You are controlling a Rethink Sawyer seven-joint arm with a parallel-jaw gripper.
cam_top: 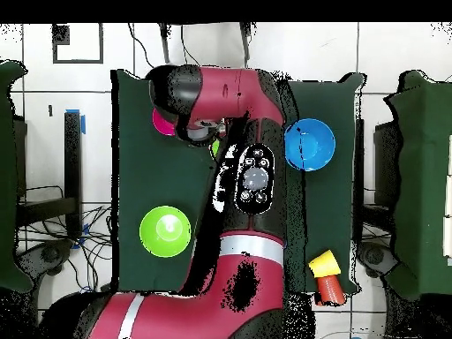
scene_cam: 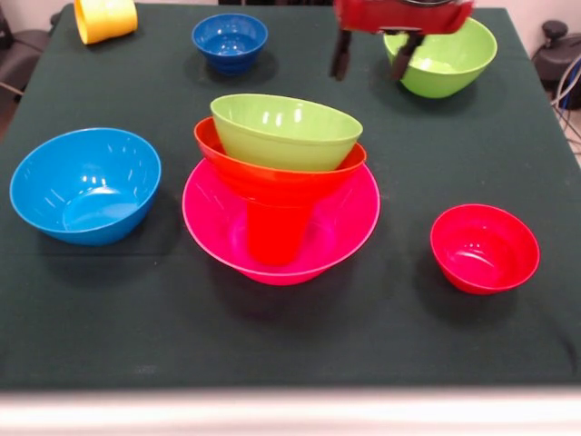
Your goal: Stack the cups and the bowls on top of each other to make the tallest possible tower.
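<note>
The tower stands mid-table: a wide pink bowl [scene_cam: 349, 218] holds a red cup [scene_cam: 277, 234], with an orange bowl [scene_cam: 259, 177] on the cup and a lime green bowl [scene_cam: 286, 132] tilted on top. My gripper [scene_cam: 372, 64] hangs open and empty behind the tower, one finger in front of the second lime green bowl [scene_cam: 445, 62]. A light blue bowl [scene_cam: 86, 186], a small dark blue bowl [scene_cam: 230, 41], a small red bowl [scene_cam: 484, 247] and a yellow cup [scene_cam: 104, 18] on its side stand apart. In the overhead view my arm [cam_top: 252, 177] hides the tower but for a lime green sliver [cam_top: 161, 122].
The overhead view shows the light blue bowl [cam_top: 310, 144], the lime green bowl [cam_top: 165, 231], and the yellow cup [cam_top: 324, 262] beside a red cup [cam_top: 331, 289] at the table's corner near my base. The dark green cloth [scene_cam: 272, 336] ends at the front edge.
</note>
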